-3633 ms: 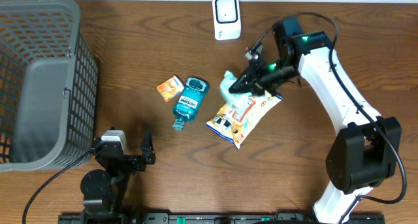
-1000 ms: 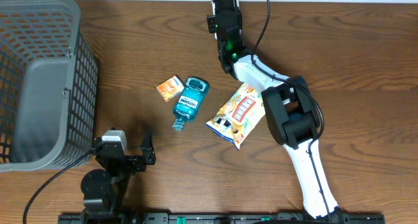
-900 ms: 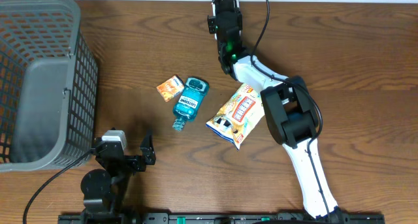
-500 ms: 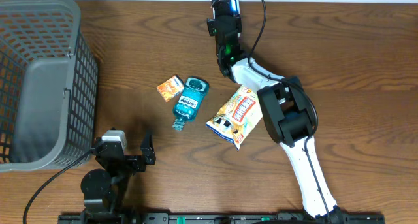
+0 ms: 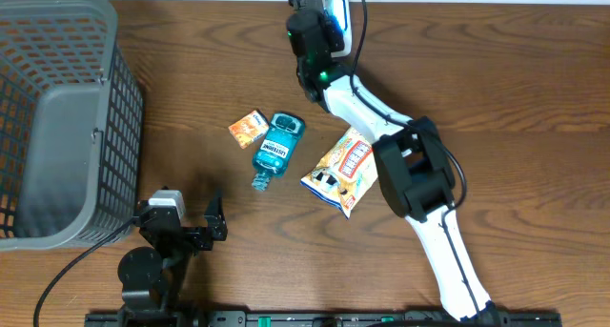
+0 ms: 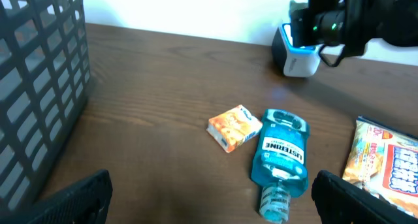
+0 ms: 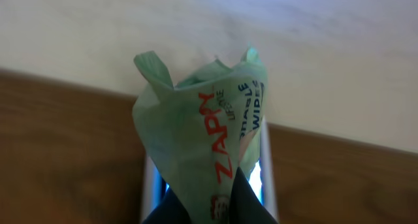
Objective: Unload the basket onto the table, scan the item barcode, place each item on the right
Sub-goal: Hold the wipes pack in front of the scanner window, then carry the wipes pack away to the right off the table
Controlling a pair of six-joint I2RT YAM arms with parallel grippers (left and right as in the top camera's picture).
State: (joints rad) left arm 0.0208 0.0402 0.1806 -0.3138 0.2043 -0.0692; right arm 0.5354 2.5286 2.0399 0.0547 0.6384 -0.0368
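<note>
Across the wooden table (image 5: 534,70), the right arm (image 5: 419,165) reached to the far edge, so it was the arm on the job. The left gripper (image 6: 212,181) sat at the near edge, jaws spread wide on nothing, well apart from everything.

The move to come led away from the white scanner (image 6: 299,53). From the right gripper (image 7: 208,208), it lay straight ahead, directly behind the wipes packet (image 7: 202,145). A blue glow showed on both sides of the packet's lower half. That claw was clenched on the packet's bottom end, and the packet's long axis ran straight out from the fingers toward the wall. We could not tell whether the packet touched the scanner, and no barcode showed in any view. We judged that the printed code was already turned toward the lit face.

- The table was dark, grained wood, smooth and flat.
- The basket (image 5: 57,117) at the left was grey rigid plastic with an open grid.
- The snack bag (image 5: 348,170) was a glossy yellow-and-white pillow of film, lying flat.
- The mouthwash bottle (image 5: 276,148) was hard clear teal plastic, lying on its side.
- The scanner was a small rounded block of hard plastic.
- The packet was thin pale-green film, crumpled and peaked at the top, with red lettering.
- The orange box (image 5: 249,128) was small card, just beside the bottle.
</note>
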